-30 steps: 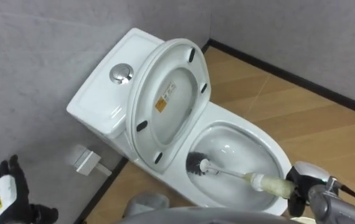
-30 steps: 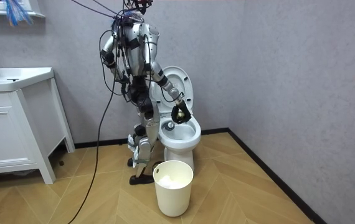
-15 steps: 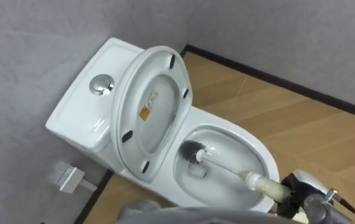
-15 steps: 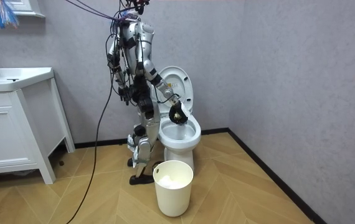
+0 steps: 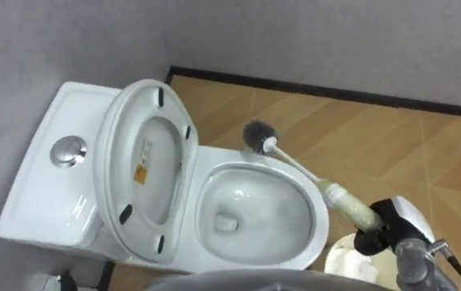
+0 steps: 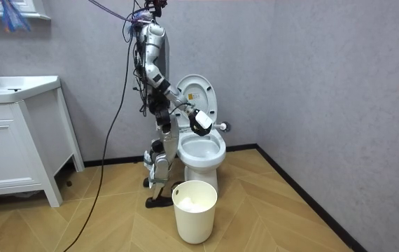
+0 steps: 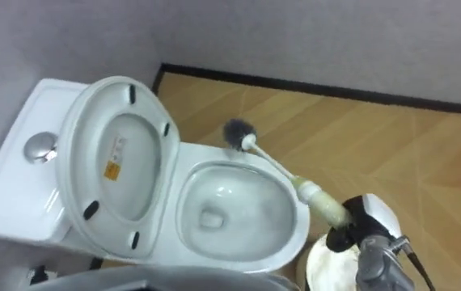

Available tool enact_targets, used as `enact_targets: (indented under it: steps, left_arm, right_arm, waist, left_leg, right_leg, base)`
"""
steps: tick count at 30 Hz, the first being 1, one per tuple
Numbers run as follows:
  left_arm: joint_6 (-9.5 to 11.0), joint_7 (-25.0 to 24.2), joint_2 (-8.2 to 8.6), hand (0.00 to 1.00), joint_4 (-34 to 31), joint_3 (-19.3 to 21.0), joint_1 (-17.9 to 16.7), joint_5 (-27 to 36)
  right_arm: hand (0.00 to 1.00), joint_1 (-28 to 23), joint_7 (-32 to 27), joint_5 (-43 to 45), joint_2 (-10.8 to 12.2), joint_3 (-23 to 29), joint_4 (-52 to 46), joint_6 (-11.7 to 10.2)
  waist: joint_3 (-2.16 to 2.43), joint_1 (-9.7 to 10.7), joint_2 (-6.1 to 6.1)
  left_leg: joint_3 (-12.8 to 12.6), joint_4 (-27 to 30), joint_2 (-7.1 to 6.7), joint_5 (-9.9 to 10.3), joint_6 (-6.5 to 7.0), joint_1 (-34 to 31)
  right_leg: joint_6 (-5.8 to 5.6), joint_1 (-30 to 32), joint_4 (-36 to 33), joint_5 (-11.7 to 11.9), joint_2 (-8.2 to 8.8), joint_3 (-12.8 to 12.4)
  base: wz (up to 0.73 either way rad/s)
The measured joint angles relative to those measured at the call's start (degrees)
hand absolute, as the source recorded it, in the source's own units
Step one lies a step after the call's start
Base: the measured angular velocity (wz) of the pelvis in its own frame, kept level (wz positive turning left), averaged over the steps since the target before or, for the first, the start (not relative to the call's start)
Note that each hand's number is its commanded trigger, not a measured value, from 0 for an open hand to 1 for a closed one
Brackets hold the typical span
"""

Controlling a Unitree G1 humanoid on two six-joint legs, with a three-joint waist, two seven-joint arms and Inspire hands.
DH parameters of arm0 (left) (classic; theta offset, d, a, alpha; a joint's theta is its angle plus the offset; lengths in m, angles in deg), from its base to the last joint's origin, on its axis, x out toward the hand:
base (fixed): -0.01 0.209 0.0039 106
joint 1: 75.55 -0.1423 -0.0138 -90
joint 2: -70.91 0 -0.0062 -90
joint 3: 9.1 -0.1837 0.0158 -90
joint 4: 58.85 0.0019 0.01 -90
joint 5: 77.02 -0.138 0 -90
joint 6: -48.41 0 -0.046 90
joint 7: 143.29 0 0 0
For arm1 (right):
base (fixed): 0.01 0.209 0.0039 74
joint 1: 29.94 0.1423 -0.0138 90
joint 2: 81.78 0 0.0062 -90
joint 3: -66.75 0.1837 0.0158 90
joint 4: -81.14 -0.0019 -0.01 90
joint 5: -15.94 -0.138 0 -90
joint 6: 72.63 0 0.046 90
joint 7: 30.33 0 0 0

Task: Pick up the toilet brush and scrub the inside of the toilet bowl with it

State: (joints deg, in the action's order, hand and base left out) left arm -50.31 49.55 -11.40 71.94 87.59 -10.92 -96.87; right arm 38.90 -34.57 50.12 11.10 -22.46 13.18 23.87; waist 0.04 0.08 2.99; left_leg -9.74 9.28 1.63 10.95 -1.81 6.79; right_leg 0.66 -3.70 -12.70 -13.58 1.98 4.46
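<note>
Right hand [image 5: 380,234] is curled round the toilet brush [image 5: 299,168] handle, the bristles outside the toilet bowl [image 5: 319,220] at one o'clock, over the floor [image 5: 360,129]. Risk: drips hit the wood, or a careless swing clips the raised seat [image 5: 158,194] at nine o'clock.

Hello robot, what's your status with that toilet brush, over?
Right hand shut on toilet brush handle. Brush head in air outside the bowl, past its rim. Lid up, nothing blocking.

Blurred: bristles of toilet brush [image 5: 295,166]. Hidden in right hand [image 5: 388,230]: handle end. Cut off below: white bin [image 5: 345,260].
</note>
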Motion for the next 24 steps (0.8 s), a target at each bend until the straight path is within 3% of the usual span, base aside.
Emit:
enact_targets:
  steps: [3, 7, 8, 10, 12, 14, 24]
  left_arm:
    - [0.0, -0.1, -0.01, 0.0, 0.2, -0.1, -1.1, -0.1]
    - [-0.7, -0.2, 0.03, 0.0, 0.4, -0.1, -1.2, -0.1]
    - [-0.9, -0.5, 0.03, 0.0, 0.7, -0.1, -1.1, -0.1]
    - [-1.3, -0.8, 0.1, 0.0, 1.2, -0.2, -1.0, -0.1]
    - [-1.8, -1.0, 0.08, 0.0, 2.0, -1.1, -0.4, 0.1]
    - [-2.2, -1.1, 0.18, 0.0, 2.0, -1.3, -0.3, 0.1]
    - [-4.0, -1.2, 0.01, 0.0, 3.2, -2.0, 0.6, 0.0]
  right_arm:
    - [1.0, -2.3, -1.0, -0.4, 0.5, 0.8, -0.7, -0.1]
    - [1.0, -4.8, -1.1, -0.3, 2.8, 2.5, -0.7, -0.1]
    - [1.0, -5.3, -1.1, -0.4, 3.2, 2.8, -0.6, -0.1]
    - [1.0, -6.0, -1.2, -1.2, 3.3, 2.8, -0.2, 0.0]
    - [1.0, -6.4, -1.7, -4.2, 3.3, 2.7, 1.3, 0.7]
    - [1.0, -6.5, -1.9, -6.2, 3.7, 2.7, 3.0, 1.2]
    - [1.0, -4.4, -4.6, -15.5, 4.4, 2.1, 15.9, 2.2]
  waist:
    - [-0.04, 1.4, -0.1]
    - [-0.03, 1.8, -0.6]
    - [-0.18, 2.3, -1.05]
    - [-0.03, 2.5, -1.57]
    - [-0.19, 2.8, -2.55]
    - [0.02, 2.8, -2.89]
    - [0.04, 2.8, -2.22]
  left_leg:
    - [-1.9, 0.1, 0.61, 0.6, 0.17, -0.1]
    - [-2.8, 0.1, 0.98, 1.1, 0.3, -0.1]
    - [-2.8, 0.0, 1.0, 1.2, 0.32, -0.1]
    - [-2.9, 0.0, 1.07, 1.5, 0.57, -0.2]
    - [-2.8, 0.0, 1.63, 3.0, 0.67, -0.3]
    - [-3.4, 0.0, 1.63, 3.1, 0.79, -0.3]
    - [-3.9, 0.5, 1.53, 3.1, 0.86, 0.1]
  right_leg:
    - [-0.02, 0.8, 0.0, 0.6, -0.57, -1.5]
    - [-0.01, 1.7, 0.0, 1.0, -1.18, -3.2]
    - [-0.07, 1.9, 0.0, 1.2, -1.24, -3.5]
    - [-0.15, 2.6, -0.1, 1.3, -1.42, -4.4]
    - [-0.37, 3.1, -0.1, 1.6, -2.17, -4.9]
    - [-0.5, 3.6, -0.5, 1.8, -2.22, -5.4]
    - [-0.59, 3.6, -1.0, 2.0, -2.23, -6.2]
  base:
    - [-0.27]
    - [-0.23]
    - [-0.13]
    - [-0.17]
    - [-0.17]
    - [-0.23]
    - [-0.04]
